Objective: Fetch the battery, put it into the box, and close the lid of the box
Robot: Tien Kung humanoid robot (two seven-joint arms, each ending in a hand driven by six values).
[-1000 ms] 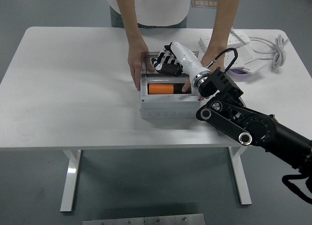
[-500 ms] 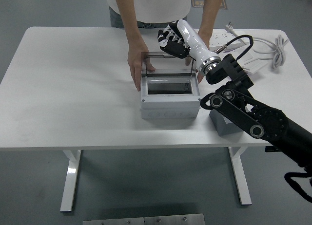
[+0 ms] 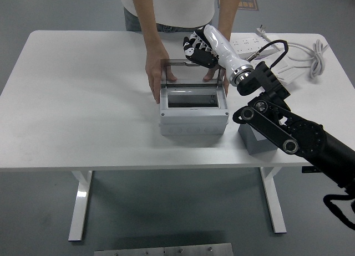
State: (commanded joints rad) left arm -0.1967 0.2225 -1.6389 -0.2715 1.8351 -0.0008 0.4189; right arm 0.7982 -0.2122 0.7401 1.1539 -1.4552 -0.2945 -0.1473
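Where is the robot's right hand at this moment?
In the head view the right hand is up behind the grey box, above the far edge of its raised clear lid, between the person's two hands steadying the box.

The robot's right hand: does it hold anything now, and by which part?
The right hand holds nothing; its fingers are curled above the open lid of the box. A person's hands steady the box sides.
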